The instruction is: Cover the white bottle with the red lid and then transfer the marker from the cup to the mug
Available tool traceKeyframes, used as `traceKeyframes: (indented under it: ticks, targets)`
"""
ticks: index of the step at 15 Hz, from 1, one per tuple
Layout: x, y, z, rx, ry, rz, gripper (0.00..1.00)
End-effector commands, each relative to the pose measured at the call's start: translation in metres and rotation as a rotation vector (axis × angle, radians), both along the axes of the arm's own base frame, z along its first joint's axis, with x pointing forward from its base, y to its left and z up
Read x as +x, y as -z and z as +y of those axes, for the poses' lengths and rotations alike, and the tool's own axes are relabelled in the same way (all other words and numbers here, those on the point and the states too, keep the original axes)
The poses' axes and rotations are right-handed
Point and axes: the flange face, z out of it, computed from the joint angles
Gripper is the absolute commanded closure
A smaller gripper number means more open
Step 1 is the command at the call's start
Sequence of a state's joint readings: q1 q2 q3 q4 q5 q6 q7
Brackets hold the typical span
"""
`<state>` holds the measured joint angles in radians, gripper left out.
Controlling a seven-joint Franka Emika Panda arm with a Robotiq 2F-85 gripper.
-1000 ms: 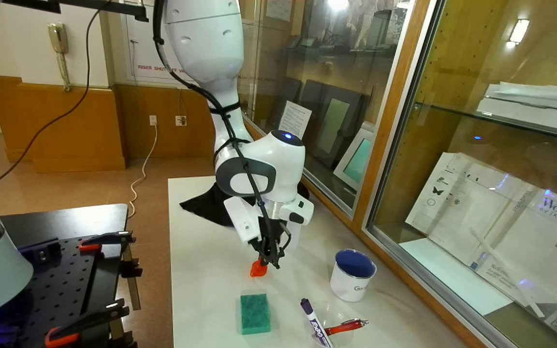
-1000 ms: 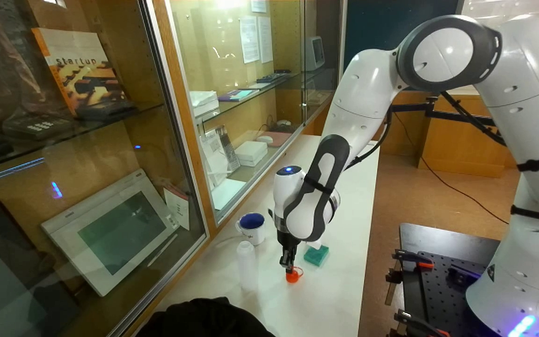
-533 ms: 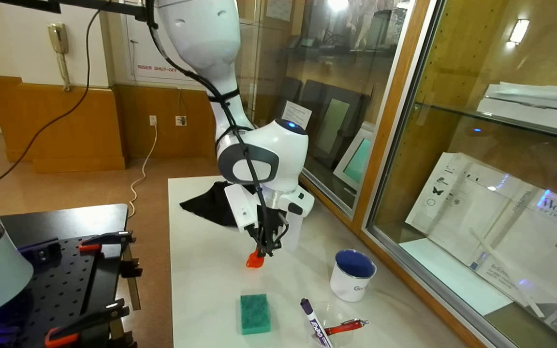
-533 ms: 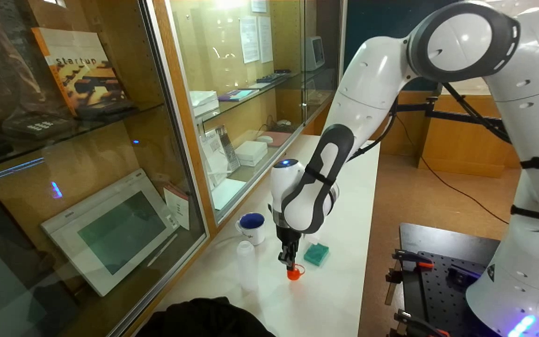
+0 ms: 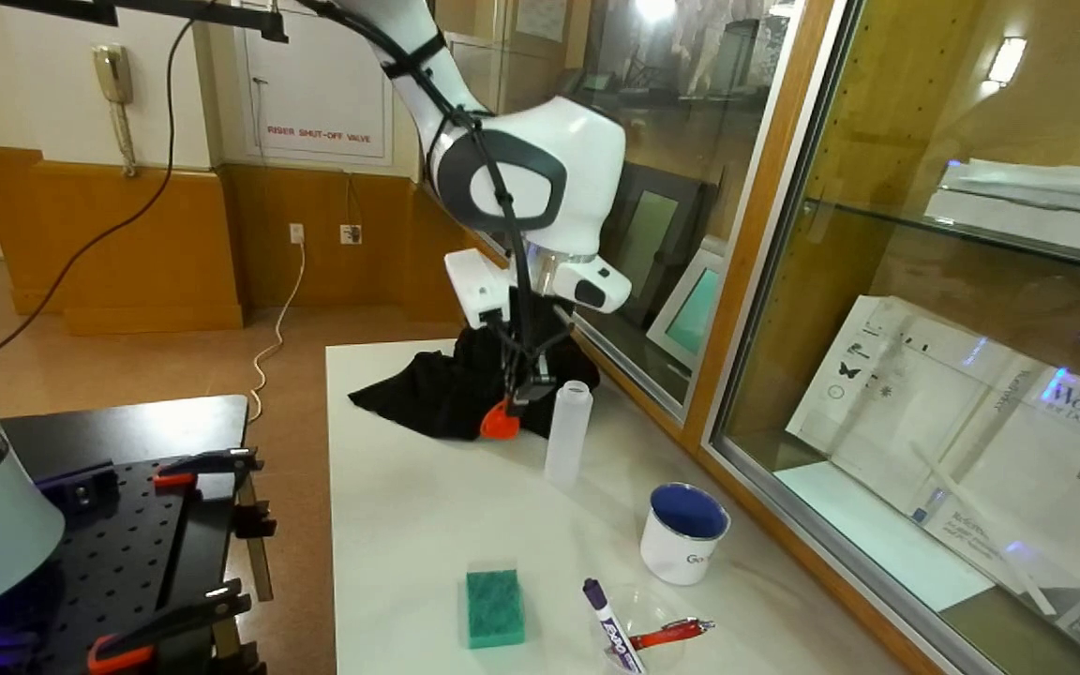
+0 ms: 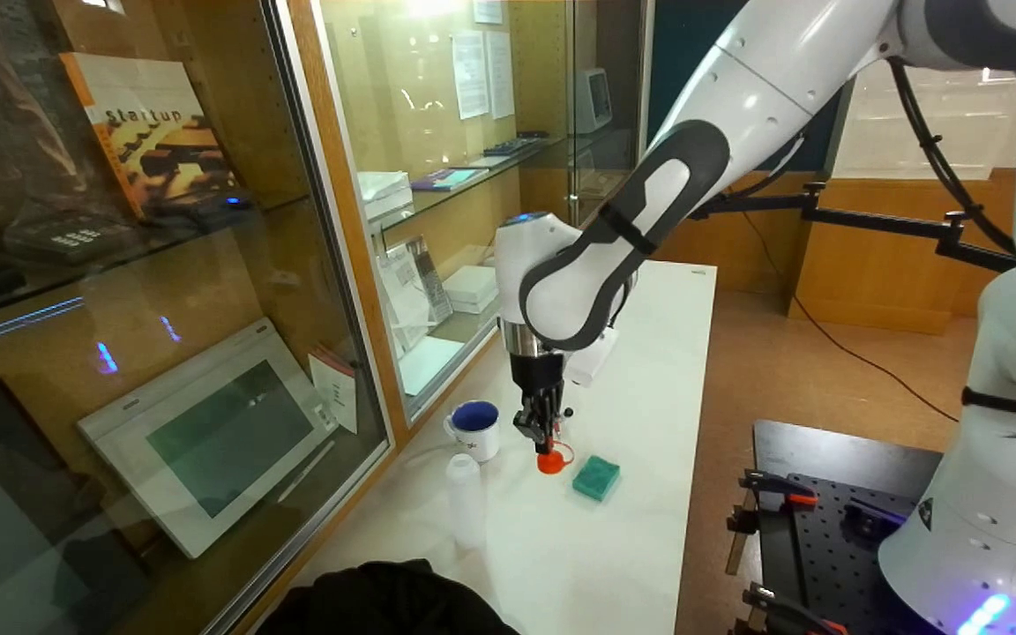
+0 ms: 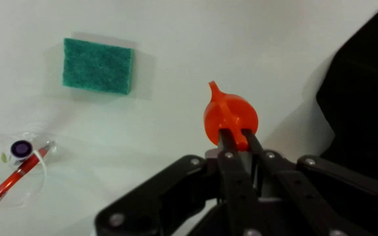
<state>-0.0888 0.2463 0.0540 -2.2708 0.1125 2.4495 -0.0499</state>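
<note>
My gripper (image 5: 516,403) is shut on the stem of the red lid (image 5: 500,424) and holds it in the air; the grip shows in the wrist view (image 7: 236,134). The lid's round base (image 7: 244,113) hangs below the fingertips. The white bottle (image 5: 568,436) stands upright and uncapped, also in an exterior view (image 6: 466,507); the lid is beside it, apart. The marker (image 5: 610,623), white with a dark purple cap, leans in the clear cup (image 7: 43,180). The white mug (image 5: 667,555) with blue inside stands between bottle and cup. In an exterior view, my arm hides the cup.
A red pen (image 5: 671,635) leans in the clear cup beside the marker. A green sponge (image 5: 495,609) lies on the white table (image 5: 390,525). A black cloth (image 5: 427,398) lies behind the bottle. A glass display case (image 5: 690,412) borders one long table side.
My gripper has risen well above the table with the red lid held in it. The white bottle now shows fully in an exterior view where the gripper partly hid it.
</note>
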Motion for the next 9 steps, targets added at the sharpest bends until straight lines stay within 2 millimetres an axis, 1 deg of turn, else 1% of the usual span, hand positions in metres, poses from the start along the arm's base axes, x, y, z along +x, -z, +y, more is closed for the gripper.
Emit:
traceKeyframes:
  ticks: [1,3,5,9]
  targets:
    - [0.011,-0.045,0.008,-0.052,0.027,-0.04,0.97]
    - [0.023,-0.06,0.012,-0.086,0.03,-0.089,0.97]
    - [0.036,-0.067,0.015,-0.091,0.028,-0.129,0.97]
    - [0.06,-0.064,0.012,-0.069,0.025,-0.19,0.97]
